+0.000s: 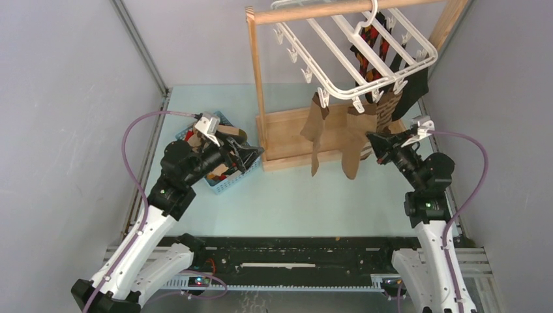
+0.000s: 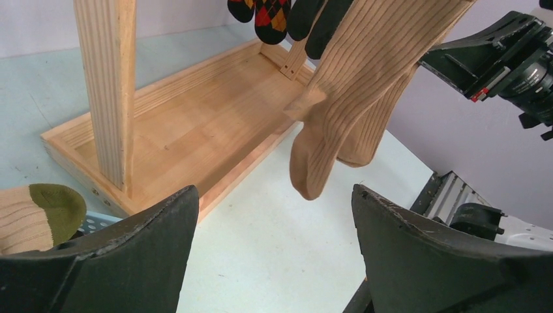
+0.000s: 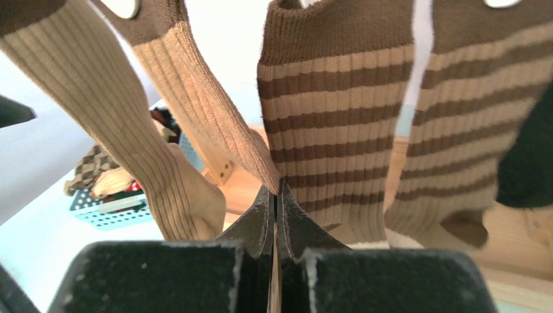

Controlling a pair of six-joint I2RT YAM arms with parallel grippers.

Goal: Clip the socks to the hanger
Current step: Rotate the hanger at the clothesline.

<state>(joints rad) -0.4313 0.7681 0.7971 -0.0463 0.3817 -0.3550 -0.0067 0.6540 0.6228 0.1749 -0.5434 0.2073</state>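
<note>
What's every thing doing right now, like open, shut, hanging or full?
Hanger, hanging on the wooden rail.
Tan socks, clipped up, dangling.
Striped socks, clipped up.
Argyle socks, hanging up.
Blue basket, holding loose socks.
Left fingers, open wide, empty.
Right fingers, shut, tips touching a tan sock.

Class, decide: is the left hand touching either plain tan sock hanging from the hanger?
Apart. The top view shows bare table and the wooden stand between the left hand and the tan socks.
</note>
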